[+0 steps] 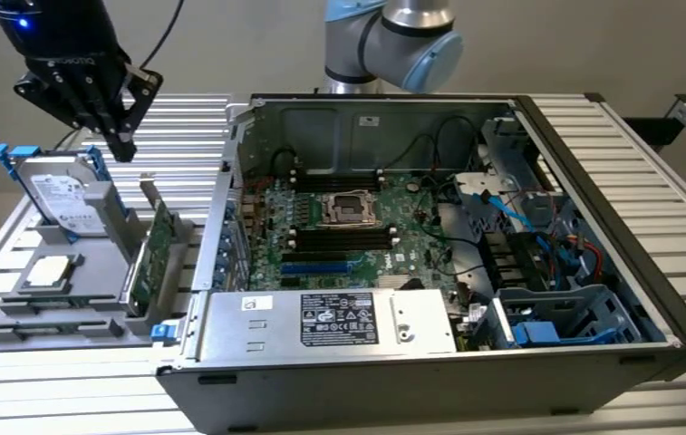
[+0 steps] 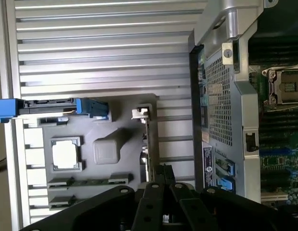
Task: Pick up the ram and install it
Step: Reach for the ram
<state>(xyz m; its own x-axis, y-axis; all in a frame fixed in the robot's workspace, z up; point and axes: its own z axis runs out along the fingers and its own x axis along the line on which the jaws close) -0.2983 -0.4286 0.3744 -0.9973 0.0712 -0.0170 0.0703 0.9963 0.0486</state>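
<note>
My black gripper (image 1: 119, 145) hangs shut with nothing in it, above the back end of the grey holder tray (image 1: 89, 272) at the exterior view's left. In the wrist view its fingertips (image 2: 163, 175) are pressed together over the tray's edge (image 2: 120, 139). What looks like the ram (image 2: 86, 182) is a thin dark stick standing edge-on in a narrow tray slot, apart from the gripper. The open computer case (image 1: 584, 208) holds the green motherboard (image 1: 331, 227) with its long black slots (image 1: 343, 240).
The tray also carries a hard drive (image 1: 64, 195) with blue rails, a square processor (image 1: 53, 270) and a wider green expansion card (image 1: 155, 254) with a metal bracket. A power supply (image 1: 331, 322) and cables (image 1: 512, 227) crowd the case. The table is ribbed metal (image 2: 101, 53).
</note>
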